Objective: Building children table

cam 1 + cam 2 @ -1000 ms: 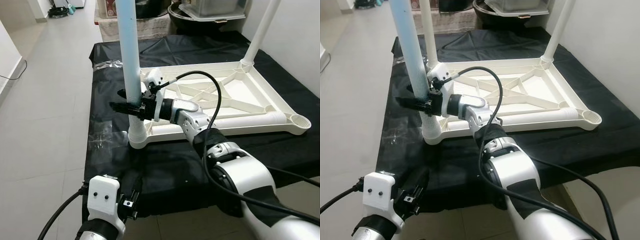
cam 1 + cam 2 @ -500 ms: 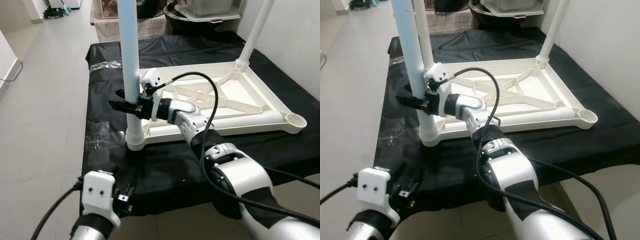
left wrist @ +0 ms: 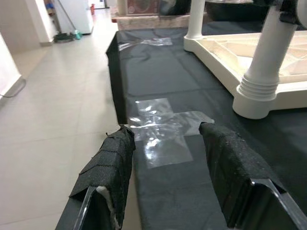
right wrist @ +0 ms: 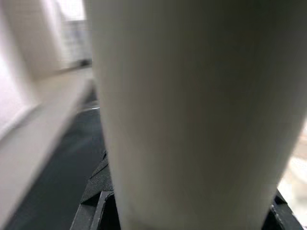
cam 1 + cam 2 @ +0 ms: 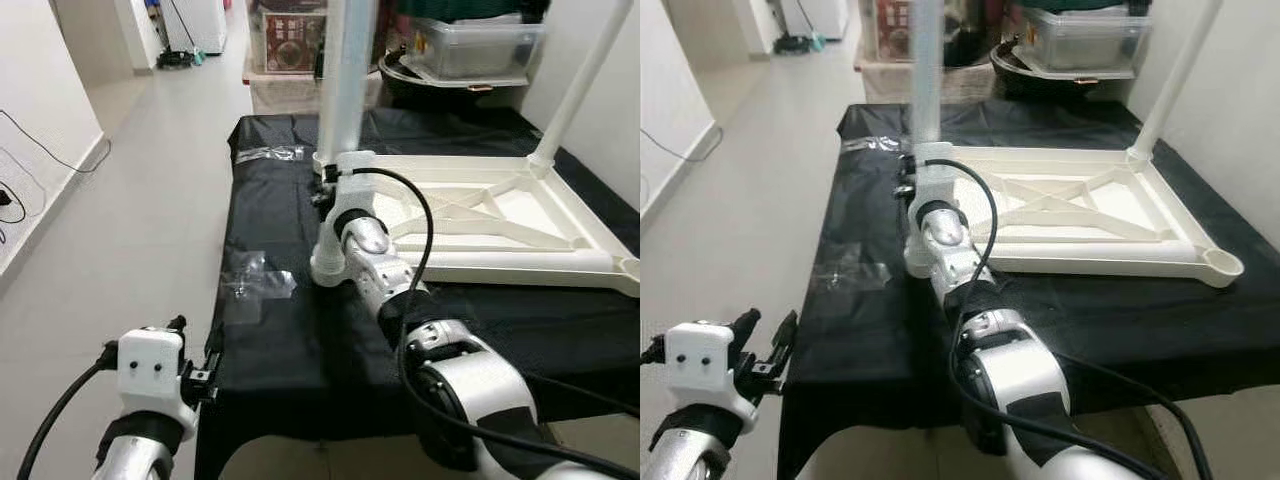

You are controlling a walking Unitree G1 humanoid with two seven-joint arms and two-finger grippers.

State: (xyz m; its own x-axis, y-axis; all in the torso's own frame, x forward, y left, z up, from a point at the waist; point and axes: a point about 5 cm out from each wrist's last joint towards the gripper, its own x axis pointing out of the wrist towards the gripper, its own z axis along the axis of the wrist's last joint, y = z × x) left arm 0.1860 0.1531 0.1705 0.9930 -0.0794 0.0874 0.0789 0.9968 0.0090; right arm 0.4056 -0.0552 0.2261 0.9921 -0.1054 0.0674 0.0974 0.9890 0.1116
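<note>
The white children's table top (image 5: 500, 215) lies upside down on a black cloth. A white leg (image 5: 345, 90) stands upright in its near-left corner socket (image 3: 261, 98). My right gripper (image 5: 326, 188) is shut around that leg just above the socket. In the right wrist view the leg (image 4: 196, 110) sits between the black fingers (image 4: 96, 211). Another leg (image 5: 580, 80) stands at the far right corner. The near-right socket (image 5: 1223, 265) holds no leg. My left gripper (image 3: 168, 163) is open and holds nothing, low at the table's front-left corner.
A patch of clear tape (image 5: 255, 285) lies on the black cloth (image 5: 270, 230) near the left edge. Plastic bins and boxes (image 5: 470, 50) crowd the far end. A wall runs along the right. Open tiled floor (image 5: 130, 200) lies to the left.
The whole picture has shifted, so the camera moved; I now look along the table from its front-left corner. My right gripper stays on the leg. My left gripper has moved left.
</note>
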